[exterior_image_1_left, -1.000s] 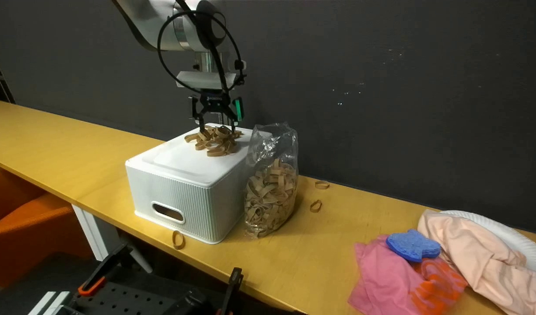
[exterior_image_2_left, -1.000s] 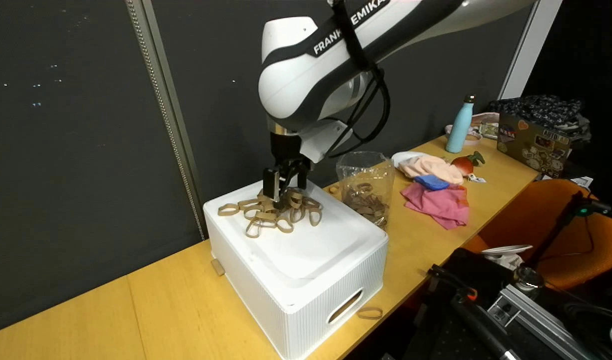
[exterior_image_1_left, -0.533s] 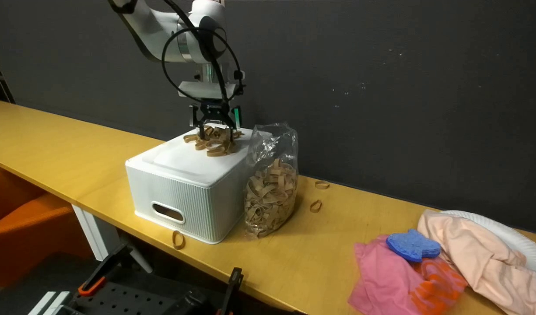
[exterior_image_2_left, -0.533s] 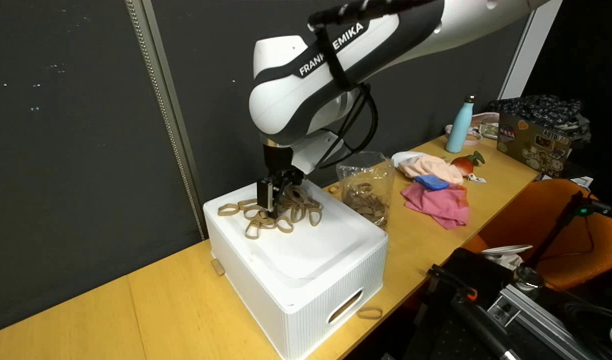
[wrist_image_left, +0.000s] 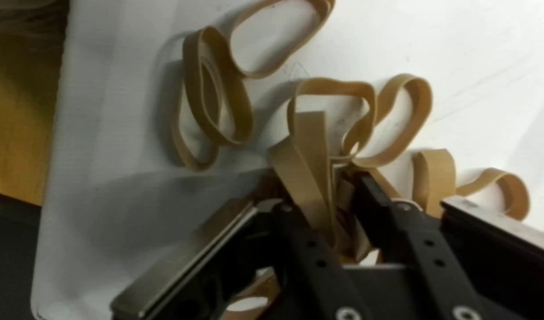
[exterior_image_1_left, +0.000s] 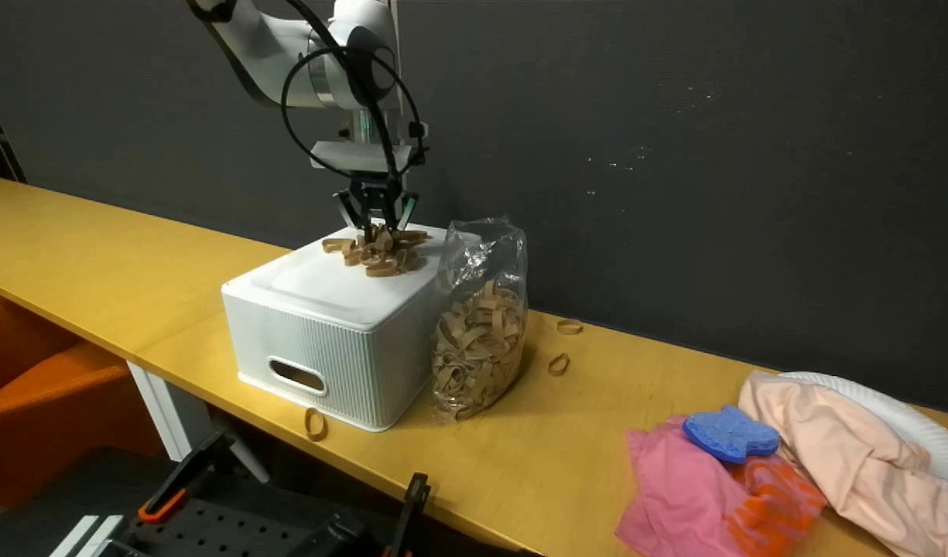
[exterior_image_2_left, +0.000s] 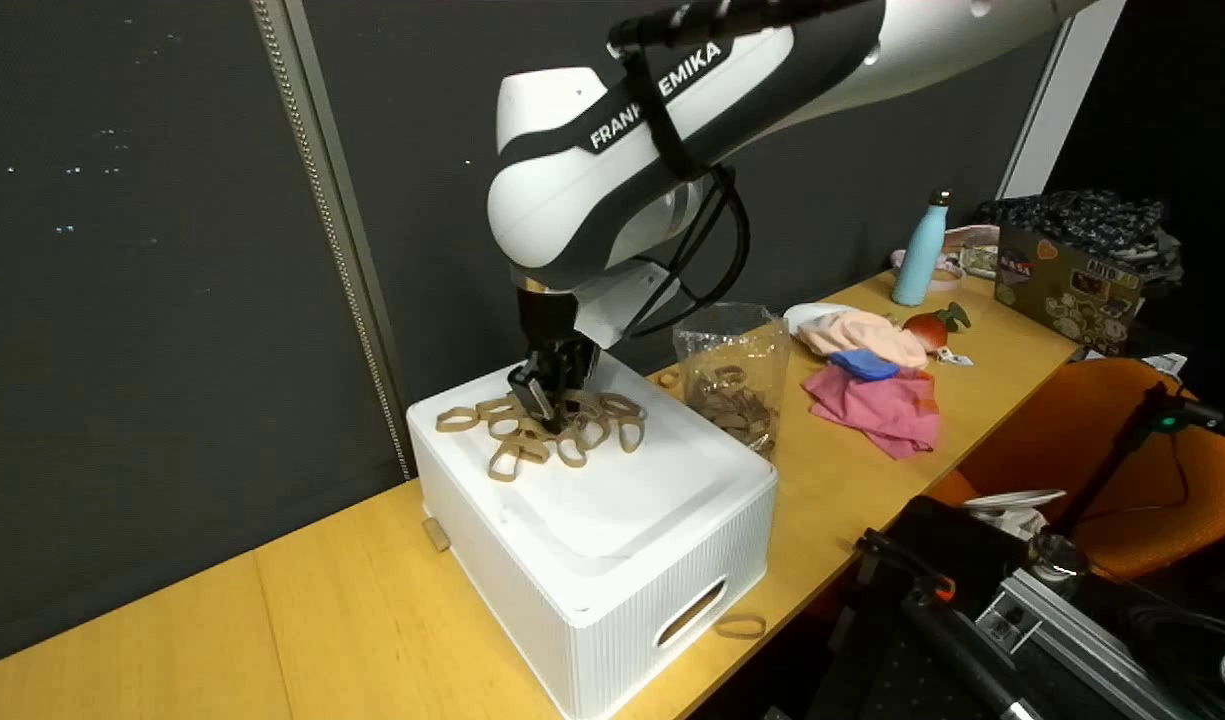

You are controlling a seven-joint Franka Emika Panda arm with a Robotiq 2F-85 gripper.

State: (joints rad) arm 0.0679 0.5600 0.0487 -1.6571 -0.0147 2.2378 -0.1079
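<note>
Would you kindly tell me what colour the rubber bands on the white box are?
The rubber bands are tan; the wrist view shows it best.

Tan rubber bands (wrist_image_left: 311, 142), flat, wide. Loose pile on top of white box (exterior_image_2_left: 612, 510), loops overlapping, several standing on edge, open oval shapes. Mid-pile clump bunched up, squeezed in gripper (wrist_image_left: 323, 194) fingers.

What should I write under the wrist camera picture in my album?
Black gripper with tan rubber bands bunched between its fingers, and more bands scattered on a white box.
</note>
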